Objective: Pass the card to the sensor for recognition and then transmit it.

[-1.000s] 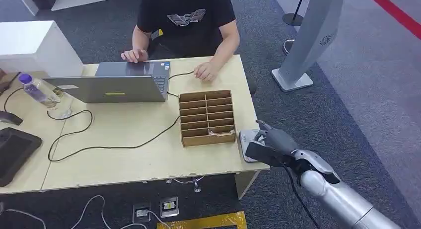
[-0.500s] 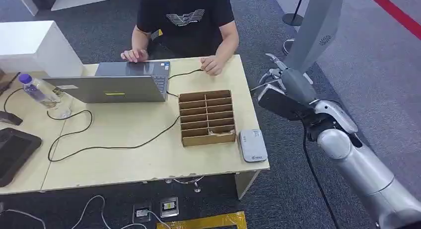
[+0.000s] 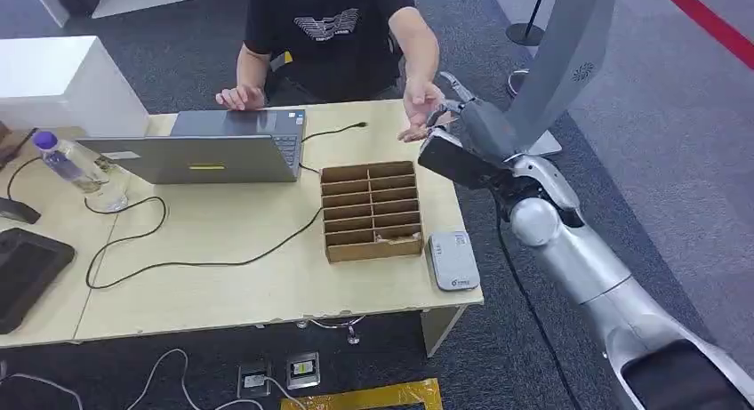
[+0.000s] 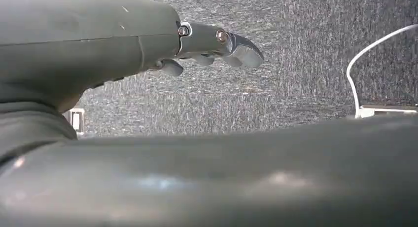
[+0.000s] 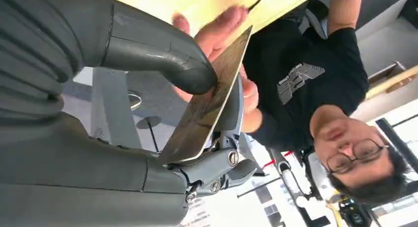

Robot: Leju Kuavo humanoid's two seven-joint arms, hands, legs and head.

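Above the far right corner of the table (image 3: 222, 285), the right hand (image 3: 469, 130) is raised on its silver arm and grips the card (image 5: 209, 101) between its thick thumb and darker fingers (image 5: 231, 111); the card stands clear of the tabletop, tilted, its far edge reaching toward a person's open hand (image 3: 418, 108). In the right wrist view that hand sits just behind the card (palm toward it), but whether it touches the card cannot be told. The person sits at the table's far side in a black shirt, the other hand resting by the laptop (image 3: 200, 148). The sensor (image 3: 452, 260), a small grey box, lies flat near the table's front right corner, just beside a cardboard divider tray (image 3: 370, 210) and well apart from the card. A black cable (image 3: 178, 263) loops across the tabletop, and a plastic bottle (image 3: 62, 159) stands at the left. The left hand (image 4: 207, 45) hangs over grey carpet, fingers loosely curled with nothing in them.
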